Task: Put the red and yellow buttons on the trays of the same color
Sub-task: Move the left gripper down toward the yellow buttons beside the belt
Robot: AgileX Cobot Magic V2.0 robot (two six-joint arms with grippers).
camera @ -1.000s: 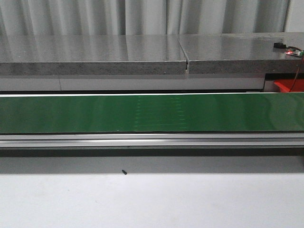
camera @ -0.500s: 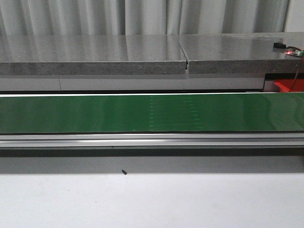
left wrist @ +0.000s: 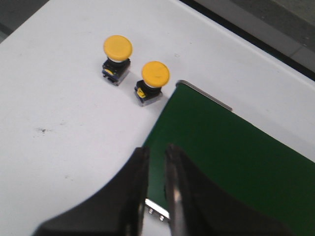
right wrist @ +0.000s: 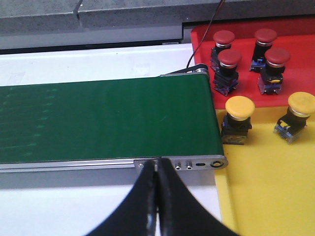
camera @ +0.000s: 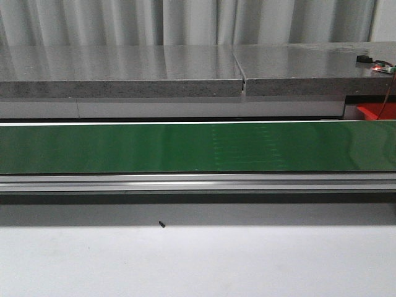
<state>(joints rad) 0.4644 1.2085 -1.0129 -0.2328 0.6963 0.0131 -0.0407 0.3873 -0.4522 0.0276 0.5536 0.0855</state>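
You are looking at a sorting line: the green conveyor belt (camera: 198,147) runs across in front of the robot, bare in the front view; supply sits at one end and the trays at the other, which is presumably why each arm waits over its own end of the belt.

Your left gripper (left wrist: 156,162) hangs over the belt's corner with its jaws narrow, a slim gap between them, holding nothing; two yellow buttons (left wrist: 117,47) (left wrist: 155,73) stand upright on the white table (left wrist: 59,128), beyond the fingertips and just off the belt's end; the nearer one is close beside the belt's corner, the other a little farther out; both are apart from the gripper.

Your right gripper (right wrist: 157,174) has its fingers pressed together and empty, poised above the belt's metal end rail; beyond that end lie the red tray (right wrist: 295,29) and the yellow tray (right wrist: 275,191), side by side and touching; four red buttons (right wrist: 229,59) stand on the red tray, two more yellow ones (right wrist: 239,108) on the yellow; none is near the fingertips.

I judge the next step to be feeding a table button onto the belt; the belt is running.
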